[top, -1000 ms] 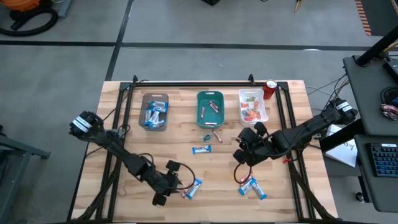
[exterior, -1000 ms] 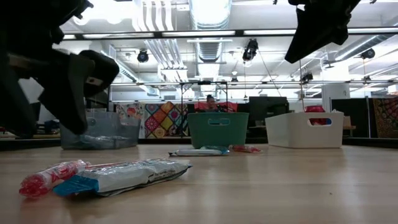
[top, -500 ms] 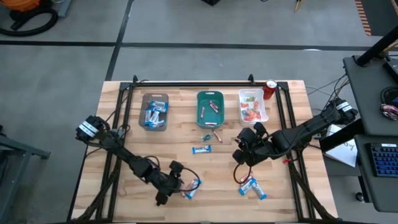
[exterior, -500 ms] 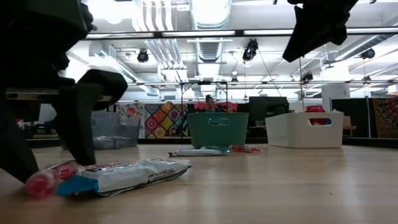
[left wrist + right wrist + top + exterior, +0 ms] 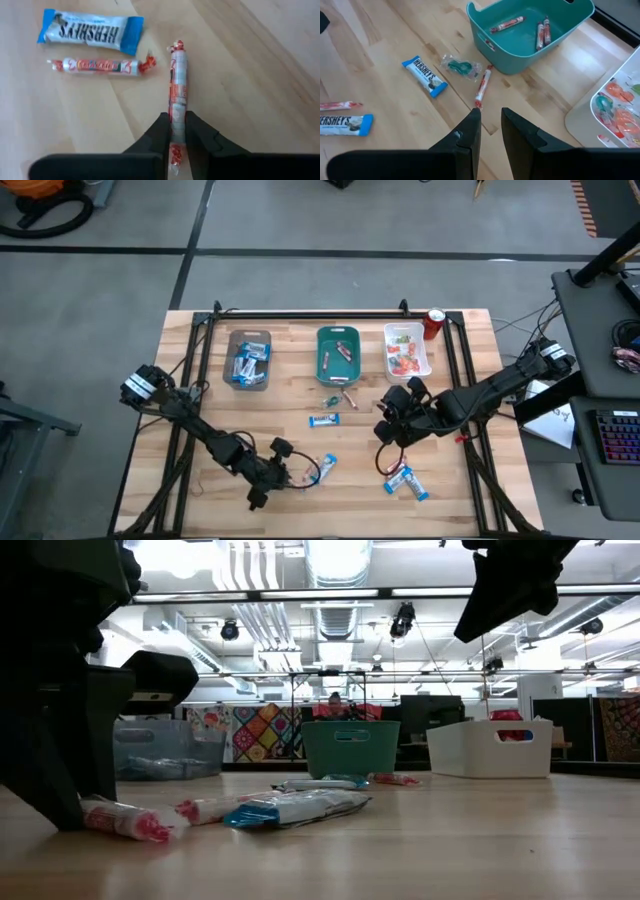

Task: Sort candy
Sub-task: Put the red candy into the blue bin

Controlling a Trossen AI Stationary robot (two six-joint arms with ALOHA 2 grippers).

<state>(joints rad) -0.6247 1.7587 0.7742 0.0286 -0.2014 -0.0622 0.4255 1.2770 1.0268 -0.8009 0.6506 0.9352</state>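
My left gripper (image 5: 177,131) pinches one end of a slim red stick (image 5: 177,90) low on the bench (image 5: 250,75); its length runs straight ahead. Beyond lie another stick (image 5: 97,65) and a blue bar (image 5: 90,32). My right gripper (image 5: 487,127), slightly parted and empty, hovers well apart near the teal tray (image 5: 530,27).

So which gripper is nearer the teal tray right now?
The right. The right gripper hangs just in front of the teal tray, slightly to its right. The left gripper is at the table's near edge, shut on a red stick candy.
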